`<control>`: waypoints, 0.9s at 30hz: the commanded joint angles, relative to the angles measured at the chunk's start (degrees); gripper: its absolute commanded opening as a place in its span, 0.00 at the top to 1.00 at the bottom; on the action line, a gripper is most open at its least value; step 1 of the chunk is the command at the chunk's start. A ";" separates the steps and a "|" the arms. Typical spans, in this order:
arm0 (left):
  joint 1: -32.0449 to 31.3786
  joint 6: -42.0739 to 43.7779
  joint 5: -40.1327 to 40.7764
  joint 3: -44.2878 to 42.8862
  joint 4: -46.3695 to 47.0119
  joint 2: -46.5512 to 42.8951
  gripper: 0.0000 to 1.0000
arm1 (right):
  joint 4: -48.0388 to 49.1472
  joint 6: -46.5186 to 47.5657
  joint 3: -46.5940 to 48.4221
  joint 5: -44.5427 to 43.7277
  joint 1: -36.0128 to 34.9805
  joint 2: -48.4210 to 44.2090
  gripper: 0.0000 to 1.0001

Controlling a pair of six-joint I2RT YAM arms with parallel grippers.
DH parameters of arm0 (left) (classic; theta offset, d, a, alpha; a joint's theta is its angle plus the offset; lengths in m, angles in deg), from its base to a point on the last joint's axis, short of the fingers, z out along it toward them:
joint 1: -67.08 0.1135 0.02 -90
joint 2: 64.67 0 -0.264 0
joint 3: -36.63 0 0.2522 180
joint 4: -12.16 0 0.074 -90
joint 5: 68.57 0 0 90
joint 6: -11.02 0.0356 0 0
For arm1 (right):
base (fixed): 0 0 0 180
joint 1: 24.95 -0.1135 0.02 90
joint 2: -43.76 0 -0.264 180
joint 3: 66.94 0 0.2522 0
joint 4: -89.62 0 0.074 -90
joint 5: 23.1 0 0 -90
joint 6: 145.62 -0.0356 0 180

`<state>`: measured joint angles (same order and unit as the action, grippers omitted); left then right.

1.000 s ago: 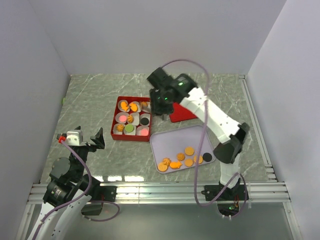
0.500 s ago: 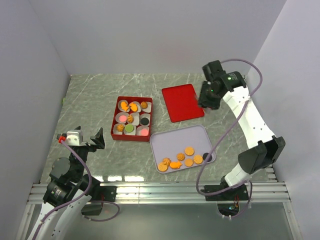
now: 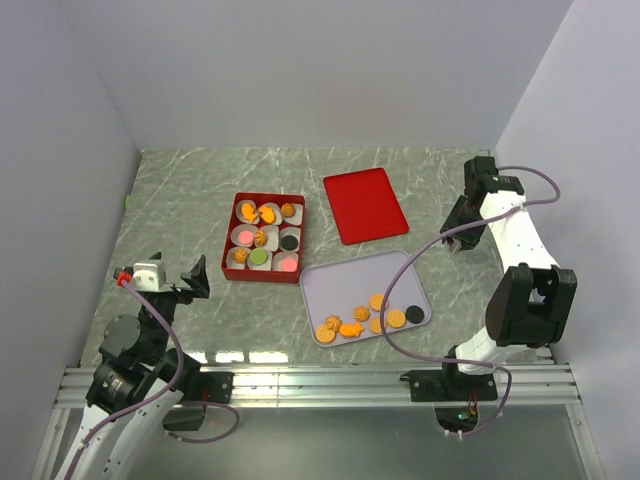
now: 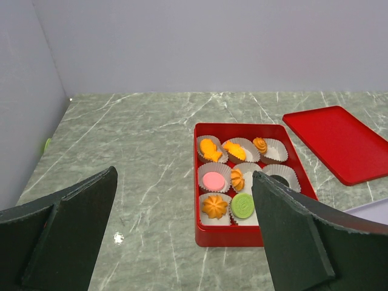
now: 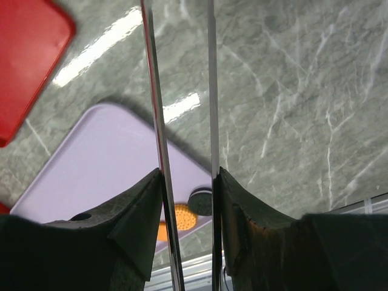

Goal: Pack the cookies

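Cookies (image 3: 262,237) lie in white paper cups inside a red box (image 3: 229,252); the left wrist view shows orange, pink and green cookies (image 4: 233,179) in that box (image 4: 236,236). More loose cookies (image 3: 360,318), mostly orange and one black, lie on a lavender tray (image 3: 345,278). An orange cookie (image 5: 185,216) and a black cookie (image 5: 200,201) on the tray (image 5: 103,163) show in the right wrist view. My right gripper (image 3: 452,230) hangs at the right side of the table, holding thin metal tongs, their blades (image 5: 180,73) apart with nothing between them. My left gripper (image 3: 172,272) waits wide open (image 4: 182,230) near the box's front-left.
A flat red lid (image 3: 365,205) lies behind the tray, right of the box. The right arm's cable (image 3: 400,290) drapes across the tray. Grey walls close in the marble table on three sides, and a metal rail (image 3: 320,385) runs along the near edge.
My right arm has swung from above the box's back-right corner, past the lid, to the table's right side. The left arm has not moved.
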<state>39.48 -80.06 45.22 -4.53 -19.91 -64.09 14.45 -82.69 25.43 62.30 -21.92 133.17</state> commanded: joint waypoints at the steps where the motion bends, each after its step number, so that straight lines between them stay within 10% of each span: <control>1: -0.09 0.47 -0.59 -0.02 1.08 -2.34 0.01 | 6.29 1.49 -2.31 2.58 2.33 -0.20 0.54; 27: -0.18 0.29 0.99 -0.02 1.25 -2.42 0.00 | 11.14 2.11 -4.34 3.20 6.38 22.30 0.42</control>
<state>39.48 -80.06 45.31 -4.53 -19.91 -64.09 24.92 -80.61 20.05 66.34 -15.91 153.93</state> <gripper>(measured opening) 0.995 0.566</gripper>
